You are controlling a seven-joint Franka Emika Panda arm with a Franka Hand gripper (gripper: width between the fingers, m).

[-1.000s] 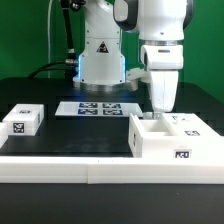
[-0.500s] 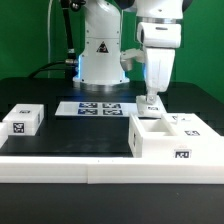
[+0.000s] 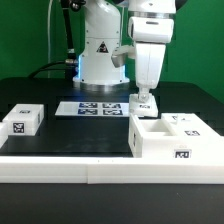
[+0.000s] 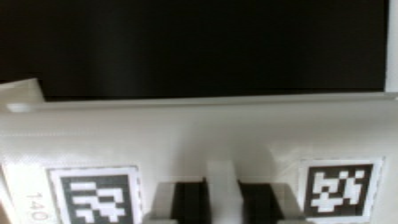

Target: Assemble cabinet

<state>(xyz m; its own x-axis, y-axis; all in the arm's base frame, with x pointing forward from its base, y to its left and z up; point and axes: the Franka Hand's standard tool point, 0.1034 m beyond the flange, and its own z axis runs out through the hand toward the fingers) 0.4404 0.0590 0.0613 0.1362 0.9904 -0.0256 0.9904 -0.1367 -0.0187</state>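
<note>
The gripper (image 3: 143, 101) hangs above the black table (image 3: 70, 135), pointing straight down. Its tips are clear of the cabinet (image 3: 158, 146), the big white box with open compartments near the exterior view's right edge. From the jaws the cabinet lies at about five o'clock in that view, lower and nearer the camera. Its near corner is just beside the fingertips rather than under them. The box's long axis runs across the picture from nine to three o'clock, and a tag shows on its front wall.

The marker board (image 3: 98, 108) lies flat at about nine o'clock from the gripper, in front of the arm's base. A small white block (image 3: 22, 121) with a tag sits well apart at the far nine o'clock side. A long white ledge (image 3: 80, 168) runs along the front.

In the wrist view the two dark fingers (image 4: 187, 205) stand close together with a narrow pale strip between them, over a white tagged surface (image 4: 196, 135) that is most likely the small white piece they hold. The jaws pinch something thin and are not simply nearly closed.

With only one arm, any next grasp on the cabinet probably calls for moving toward five o'clock and then down.
</note>
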